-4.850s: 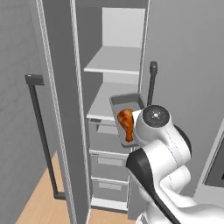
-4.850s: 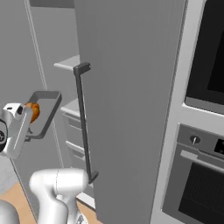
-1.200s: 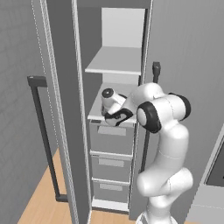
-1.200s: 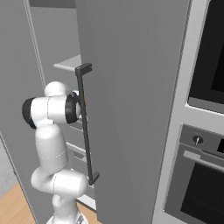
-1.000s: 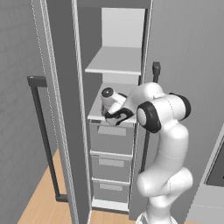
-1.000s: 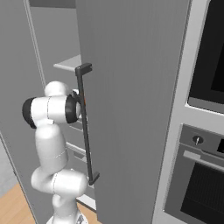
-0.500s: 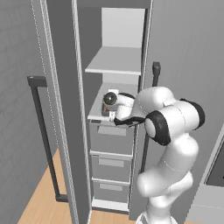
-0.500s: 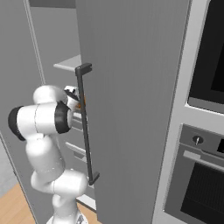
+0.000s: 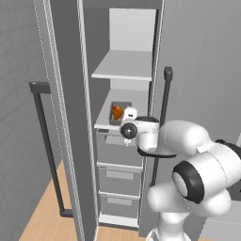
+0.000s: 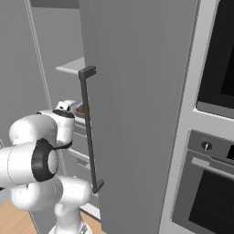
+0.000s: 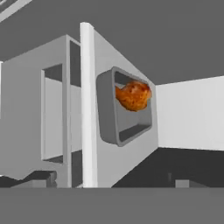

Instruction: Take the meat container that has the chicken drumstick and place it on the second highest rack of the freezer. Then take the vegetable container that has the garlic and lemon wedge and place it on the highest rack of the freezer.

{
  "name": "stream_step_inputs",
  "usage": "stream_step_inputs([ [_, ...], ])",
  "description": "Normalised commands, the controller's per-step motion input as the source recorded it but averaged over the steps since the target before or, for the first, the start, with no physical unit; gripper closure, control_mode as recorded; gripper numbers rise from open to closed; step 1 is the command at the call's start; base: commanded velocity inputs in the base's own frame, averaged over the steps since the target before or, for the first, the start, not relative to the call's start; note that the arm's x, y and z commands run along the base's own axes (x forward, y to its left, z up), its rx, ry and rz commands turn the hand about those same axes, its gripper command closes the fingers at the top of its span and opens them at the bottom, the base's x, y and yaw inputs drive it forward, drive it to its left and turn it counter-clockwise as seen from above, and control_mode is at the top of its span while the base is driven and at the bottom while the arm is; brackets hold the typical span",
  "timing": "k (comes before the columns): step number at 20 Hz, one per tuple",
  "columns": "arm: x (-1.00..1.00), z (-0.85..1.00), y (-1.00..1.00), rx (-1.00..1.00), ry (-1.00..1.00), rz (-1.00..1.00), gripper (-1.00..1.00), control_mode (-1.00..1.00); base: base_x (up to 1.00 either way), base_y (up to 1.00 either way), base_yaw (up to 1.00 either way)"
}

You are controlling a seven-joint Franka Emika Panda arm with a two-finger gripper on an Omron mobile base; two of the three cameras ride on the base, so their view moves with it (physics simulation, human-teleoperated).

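The meat container (image 9: 120, 113), a grey tray holding the orange-brown chicken drumstick (image 9: 116, 112), rests on the second highest rack (image 9: 104, 118) of the freezer (image 9: 123, 155), just above the grey drawer fronts. My gripper (image 9: 129, 114) hovers just in front of the tray, open and holding nothing. In the hand view, which is rolled sideways, the container (image 11: 124, 107) and drumstick (image 11: 133, 96) lie a short way ahead of the widely spread fingertips (image 11: 40, 177). The highest rack (image 9: 126, 66) is bare. The vegetable container with the garlic and lemon wedge is out of view.
The freezer's open door with its long dark bar handle (image 9: 47, 150) stands to the left. A second bar handle (image 10: 89, 128) on the grey panel runs close beside my arm. Built-in ovens (image 10: 205, 183) stand on the right. The floor below is wood.
The jaws have opened and let go of the meat container, which stays on the shelf. The hand has drawn back from the shelf towards the freezer's front and the arm has swung lower.
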Motion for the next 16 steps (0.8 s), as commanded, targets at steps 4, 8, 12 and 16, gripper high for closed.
stream_step_inputs([
  [4, -1.0, 0.4, 0.0, 0.02, -0.01, 0.0, -1.0, -1.0, 0.0, 0.0, 0.0],
  [8, -1.0, 0.5, 0.0, 0.02, 0.0, 0.0, -1.0, -1.0, 0.0, 0.0, 0.0],
  [12, -1.0, 0.42, 0.0, 0.0, 0.0, 0.0, -1.0, -1.0, 0.0, 0.0, 0.0],
  [16, -1.0, 0.31, 0.0, 0.01, 0.03, 0.0, -1.0, -1.0, 0.0, 0.0, 0.0],
])
